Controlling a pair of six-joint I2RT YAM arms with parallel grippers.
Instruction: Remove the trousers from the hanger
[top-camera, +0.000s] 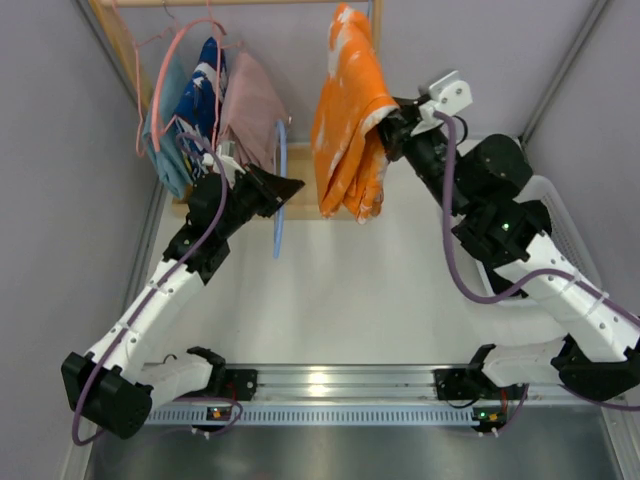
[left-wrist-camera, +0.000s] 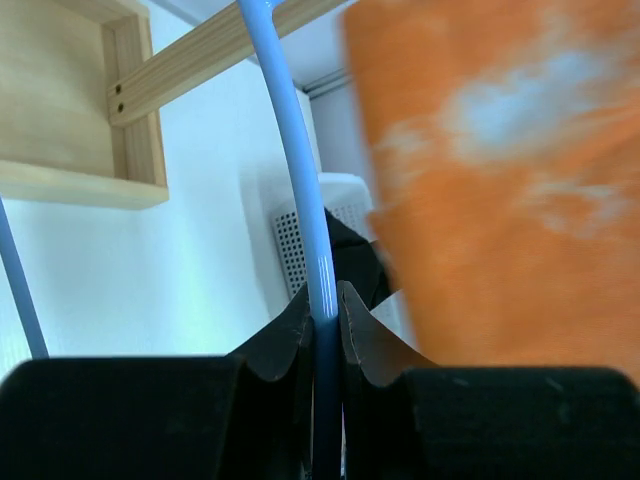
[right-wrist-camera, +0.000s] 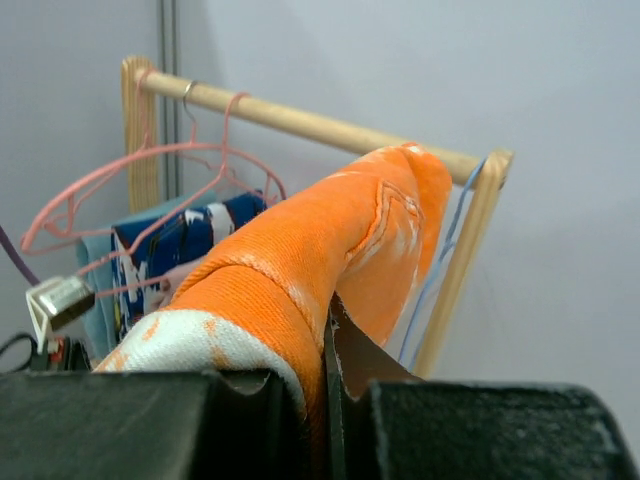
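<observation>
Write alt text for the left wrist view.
The left gripper is shut on a thin blue hanger that rises up the middle of the frame. Blurred orange trousers with pale patches fill the right side, and a wooden rack sits upper left.

In the left wrist view the orange trousers are blurred and cut off by the right edge. The lower part of the blue hanger is visible between the fingers of the left gripper. In the top view the fingertips of the right gripper are covered by the trousers.
</observation>
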